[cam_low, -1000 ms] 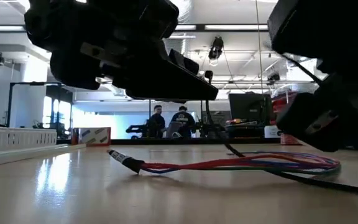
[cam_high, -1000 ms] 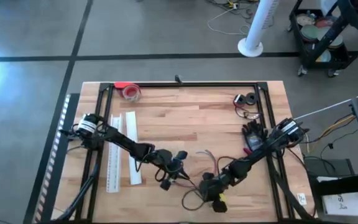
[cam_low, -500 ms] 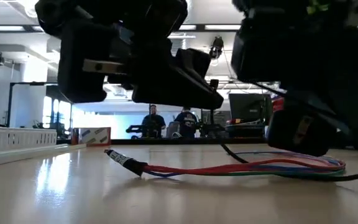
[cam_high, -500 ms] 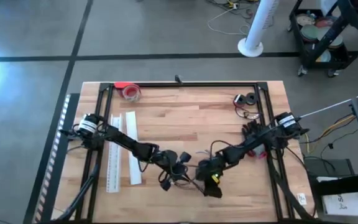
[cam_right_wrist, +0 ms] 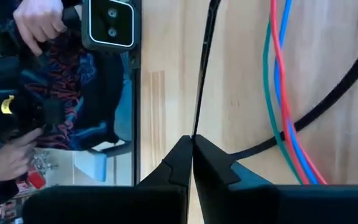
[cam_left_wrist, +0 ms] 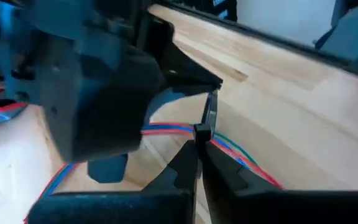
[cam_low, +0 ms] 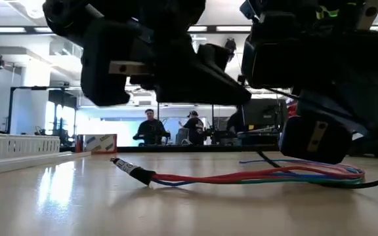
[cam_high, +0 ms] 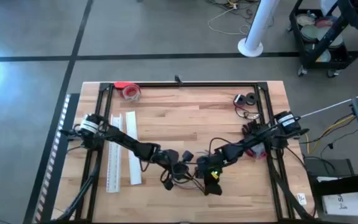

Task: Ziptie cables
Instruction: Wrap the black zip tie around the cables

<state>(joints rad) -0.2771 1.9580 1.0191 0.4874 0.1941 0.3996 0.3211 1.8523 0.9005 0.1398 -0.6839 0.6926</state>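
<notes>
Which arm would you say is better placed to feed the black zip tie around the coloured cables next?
Likely the right. The right gripper is shut on the zip tie beside the cables. The left gripper pinches only its tip.

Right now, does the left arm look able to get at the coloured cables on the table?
Probably yes: the left end effector hangs just above the cables with nothing between. But it looks shut on a thin black strip, as does the right end effector.
</notes>
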